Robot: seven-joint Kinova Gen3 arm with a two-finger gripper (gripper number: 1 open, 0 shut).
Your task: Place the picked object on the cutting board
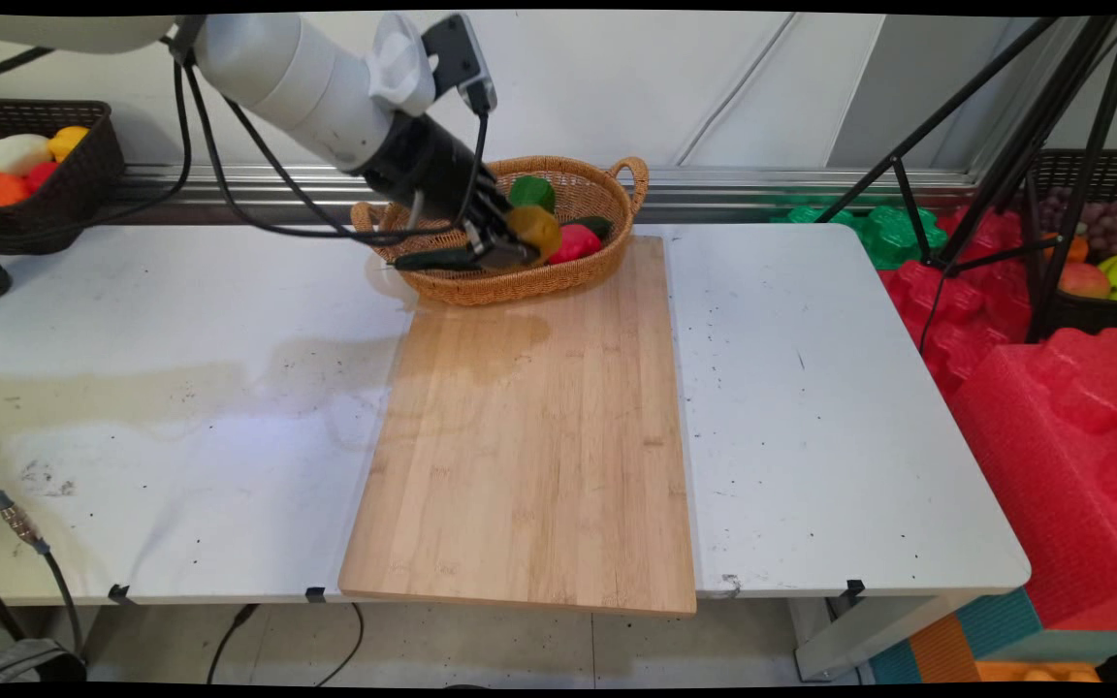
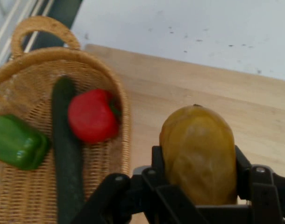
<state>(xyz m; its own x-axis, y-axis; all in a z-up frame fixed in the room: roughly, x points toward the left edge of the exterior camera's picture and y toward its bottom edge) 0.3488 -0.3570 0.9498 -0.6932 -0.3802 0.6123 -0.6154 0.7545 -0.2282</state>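
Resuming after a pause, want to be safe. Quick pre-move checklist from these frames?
1. Grip: gripper shut on the yellow fruit, fingers on both sides: ok.
2. Fruit lifted clear of the basket rim: ok in the hand view.
3. Cutting board bare below: ok.
4. Red pepper, green pepper, cucumber lying in the basket, apart from the gripper: ok.
5. Cables hanging near the basket's rim, snagging: cannot tell.
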